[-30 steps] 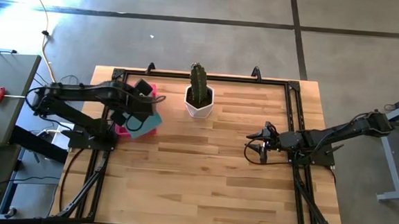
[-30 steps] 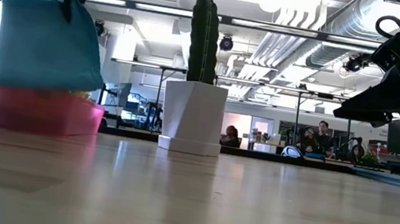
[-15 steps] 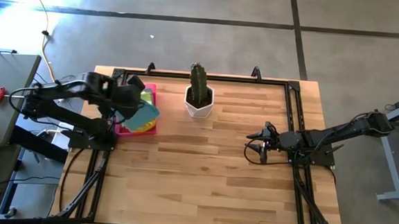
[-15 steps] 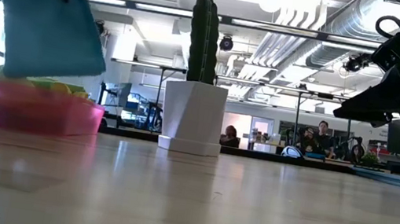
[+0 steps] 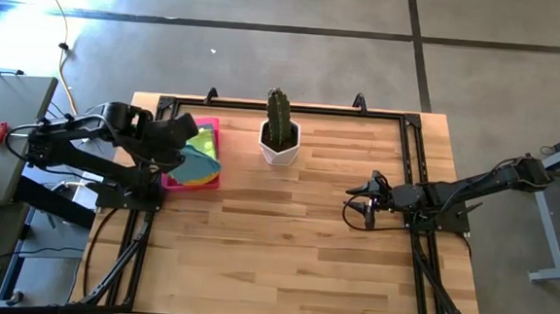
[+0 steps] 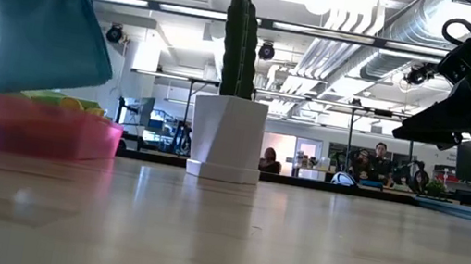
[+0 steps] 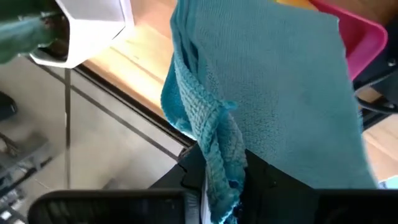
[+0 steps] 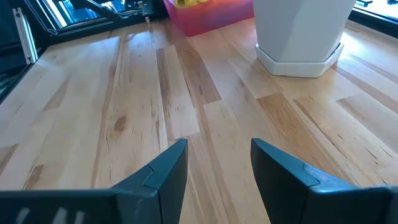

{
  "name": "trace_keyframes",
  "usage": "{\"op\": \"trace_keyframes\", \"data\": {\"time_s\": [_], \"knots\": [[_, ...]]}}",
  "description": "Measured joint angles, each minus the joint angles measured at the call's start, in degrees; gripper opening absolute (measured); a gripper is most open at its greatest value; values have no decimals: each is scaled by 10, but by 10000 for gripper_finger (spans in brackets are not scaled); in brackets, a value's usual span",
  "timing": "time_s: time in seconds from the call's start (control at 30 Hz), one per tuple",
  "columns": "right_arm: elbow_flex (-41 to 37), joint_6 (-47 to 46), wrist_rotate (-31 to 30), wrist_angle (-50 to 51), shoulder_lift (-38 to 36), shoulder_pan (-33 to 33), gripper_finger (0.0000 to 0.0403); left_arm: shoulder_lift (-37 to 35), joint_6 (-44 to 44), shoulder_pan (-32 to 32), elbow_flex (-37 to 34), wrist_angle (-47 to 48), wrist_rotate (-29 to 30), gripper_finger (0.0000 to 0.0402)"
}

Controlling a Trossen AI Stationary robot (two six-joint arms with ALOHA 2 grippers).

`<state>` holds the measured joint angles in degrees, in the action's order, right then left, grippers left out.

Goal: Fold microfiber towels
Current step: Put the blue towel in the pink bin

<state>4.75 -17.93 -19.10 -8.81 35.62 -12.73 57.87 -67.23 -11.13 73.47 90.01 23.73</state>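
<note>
Fingers of the left gripper (image 7: 217, 180) are pinched on a light blue towel (image 6: 44, 33), hung above the pink tray (image 6: 30, 129) at the table's back-left – right gripper (image 8: 217, 163) is held part open, empty, over bare wood

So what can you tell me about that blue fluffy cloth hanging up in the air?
The light blue microfiber towel looks soft and nubbly, like terry cloth. It hangs limp and slightly tilted, bunched into folds at its top corner, where the left gripper is shut on it. Its lower edge dangles just above the rigid pink rectangular tray at the table's back left, beside the white cactus pot. Only the gripper touches it, as far as I can see.
</note>
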Motion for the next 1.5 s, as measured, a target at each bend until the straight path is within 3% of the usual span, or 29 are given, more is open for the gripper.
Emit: {"op": "trace_keyframes", "data": {"time_s": [0.27, 0.5, 0.73, 1.07, 1.3, 1.5], "knots": [[0, 0, 0, 0, 0, 0, 167, -18, -52, -3, 0, 0, 5, 42], [0, 0, 0, 5, 0, 0, 167, -9, -86, -44, -28, 0, -14, 48], [0, 0, 0, 5, 0, 0, 167, 37, -95, -99, -83, -10, 25, 61], [0, 0, 0, 5, 0, 0, 167, 115, -159, -165, -86, -112, 40, 63], [0, 0, 0, 5, 0, 0, 167, 178, -154, -206, -86, -140, 44, 63], [0, 0, 0, 5, 0, 0, 167, 202, -87, -230, -86, -160, 44, 66]]}}
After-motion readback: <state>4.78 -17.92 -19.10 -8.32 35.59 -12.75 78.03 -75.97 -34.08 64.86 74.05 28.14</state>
